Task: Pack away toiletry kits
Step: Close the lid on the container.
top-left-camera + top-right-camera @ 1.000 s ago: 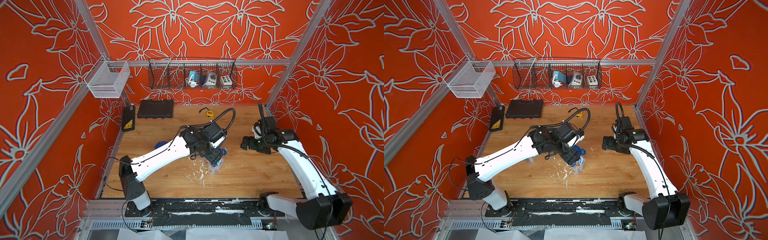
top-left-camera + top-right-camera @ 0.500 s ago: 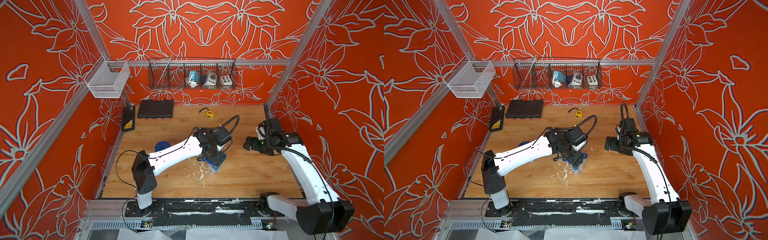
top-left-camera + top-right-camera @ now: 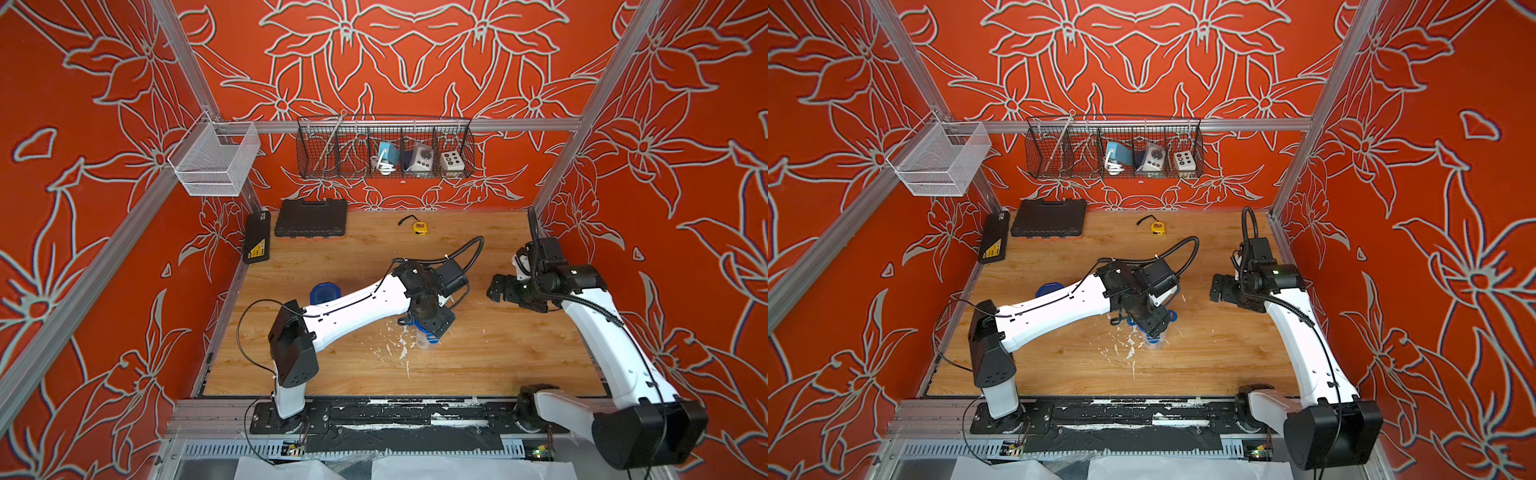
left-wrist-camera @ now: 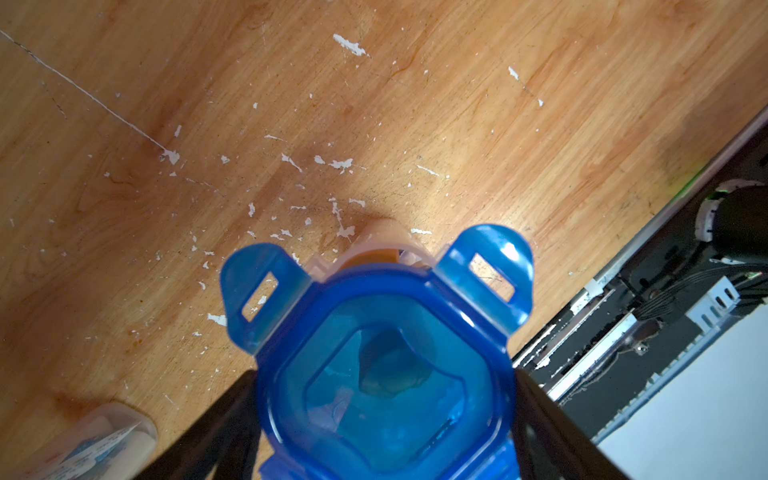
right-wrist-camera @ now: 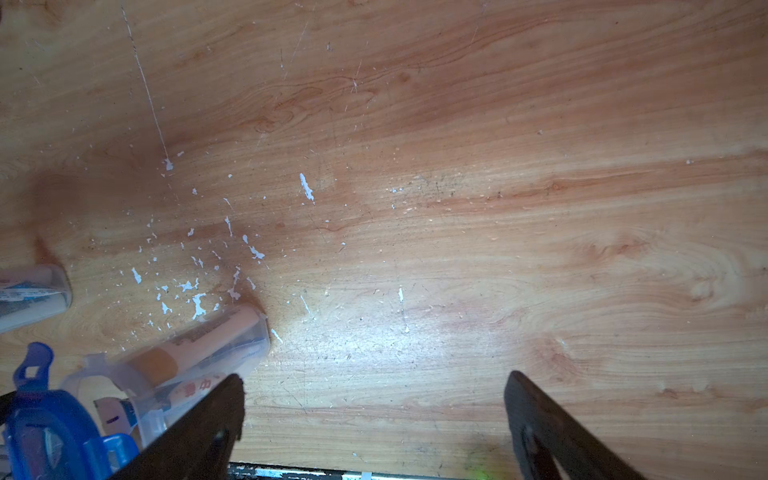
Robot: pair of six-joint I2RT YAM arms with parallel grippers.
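two cups [image 5: 216, 345] [image 5: 33, 291], two blue lids [image 3: 325, 292]: left jaws pinch one lid [image 4: 382, 374], right jaws spread.

Two cups [image 5: 189, 365], apparently two lids [image 4: 382, 374].

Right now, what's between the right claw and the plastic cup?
Only bare, white-flecked tabletop separates the right gripper from the cup; a top view shows it.

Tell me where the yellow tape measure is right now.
In both top views the yellow tape measure lies at the back of the wooden table, right of the black tool case.
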